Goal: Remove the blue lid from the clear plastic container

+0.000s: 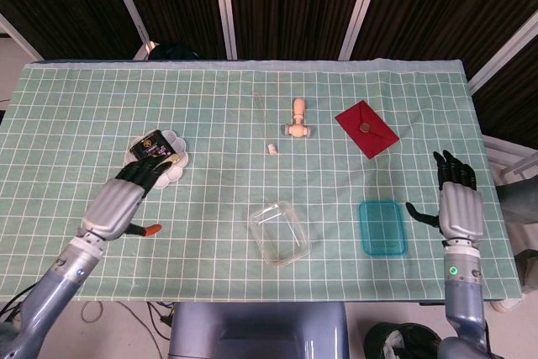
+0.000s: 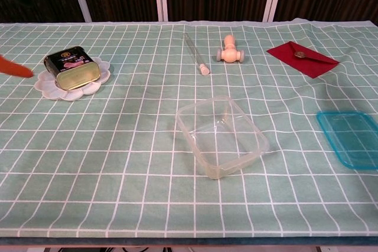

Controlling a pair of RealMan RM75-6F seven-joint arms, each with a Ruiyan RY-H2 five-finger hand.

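Note:
The clear plastic container (image 1: 279,234) (image 2: 221,136) stands uncovered near the table's front middle. The blue lid (image 1: 382,227) (image 2: 351,138) lies flat on the cloth to its right, apart from it. My right hand (image 1: 459,205) hovers right of the lid with its fingers spread and nothing in it; a small gap separates it from the lid. My left hand (image 1: 126,198) is far to the left by the white plate, fingers stretched out and holding nothing. Its orange tip (image 1: 152,229) (image 2: 16,68) shows below it. The chest view shows nothing of my right hand.
A tin can (image 1: 154,150) (image 2: 72,66) sits on a white flower-shaped plate (image 1: 178,166) (image 2: 50,88) at the left. A clear tube (image 1: 265,128) (image 2: 196,54), a toy hammer (image 1: 297,120) (image 2: 230,51) and a red envelope (image 1: 366,128) (image 2: 302,58) lie further back.

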